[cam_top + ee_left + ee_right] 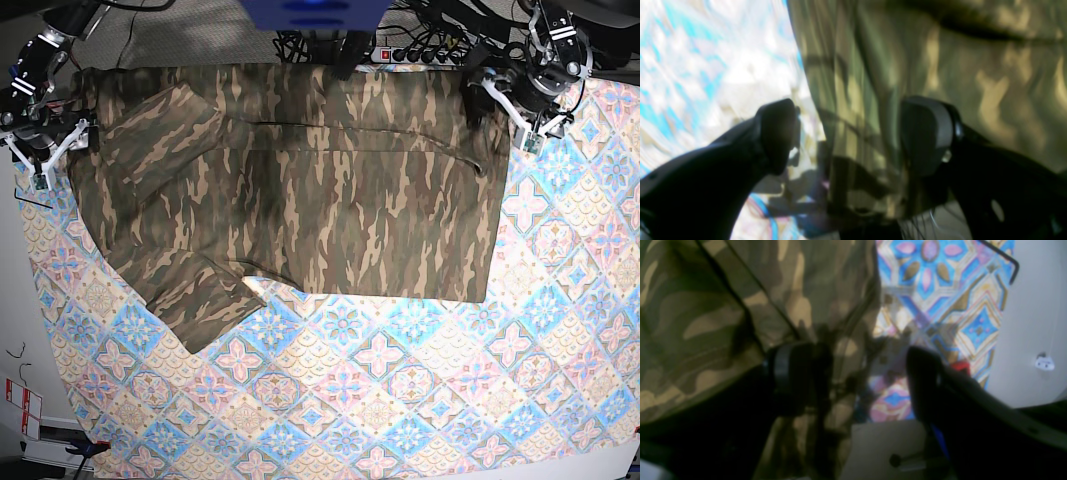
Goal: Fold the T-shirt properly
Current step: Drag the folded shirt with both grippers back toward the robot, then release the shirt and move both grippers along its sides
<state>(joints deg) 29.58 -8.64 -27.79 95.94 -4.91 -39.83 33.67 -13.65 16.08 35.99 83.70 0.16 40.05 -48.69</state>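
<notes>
Tablecloth (420,400): pastel blue, pink and cream tiles, spread over the whole work surface; the near half lies bare.
T-shirt (330,190): camouflage in brown, tan and olive, spread wide across the far half of the tablecloth. The body lies mostly flat with a straight near edge. One sleeve is folded in at the far corner on the base view's left, and a second flap juts out at an angle toward the near left.
Right gripper (45,150): sits at the shirt's edge on the base view's left. In its wrist view (860,380) the two dark fingers stand well apart; one finger (796,380) is over the camouflage cloth, the other over the patterned tablecloth. The shirt's edge runs down between them, and neither finger pinches it.
Left gripper (507,112): sits at the shirt's edge on the base view's right, near the far corner. Its wrist view (853,136) is blurred, but the fingers are clearly spread wide, with the hanging edge of the cloth in the gap. One finger (927,133) is against the camouflage side; I cannot tell if it touches.
</notes>
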